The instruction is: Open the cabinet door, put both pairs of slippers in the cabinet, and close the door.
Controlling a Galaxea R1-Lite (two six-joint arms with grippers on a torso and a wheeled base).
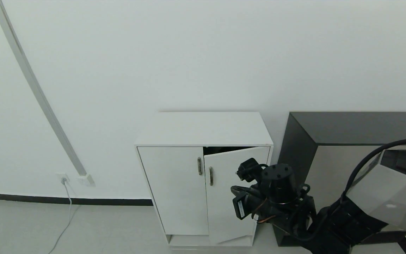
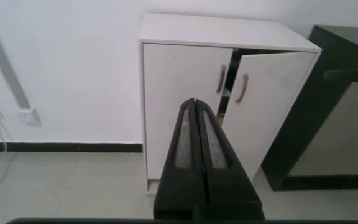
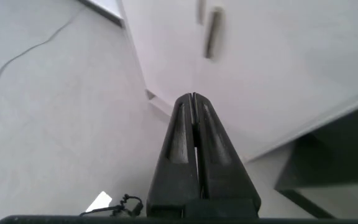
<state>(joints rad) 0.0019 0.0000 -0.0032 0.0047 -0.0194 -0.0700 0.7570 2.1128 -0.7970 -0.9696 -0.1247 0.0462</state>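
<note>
At lower centre I see the white two-door cabinet [image 1: 203,130] ajar, left tool [image 2: 194,101] and right tool [image 3: 193,96] closed empty, slippers apparently unstowed.

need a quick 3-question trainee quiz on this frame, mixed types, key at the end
1. True or false: both doors of the white rectangular two-door cabinet are fully shut.
2. Multiple choice: the right gripper has its fingers A) spread wide open, B) shut together with nothing between them, C) clamped on a door handle.
3. Fill in: the ajar door is the one on the robot's ____ side.
Key: 1 false; 2 B; 3 right.
</note>
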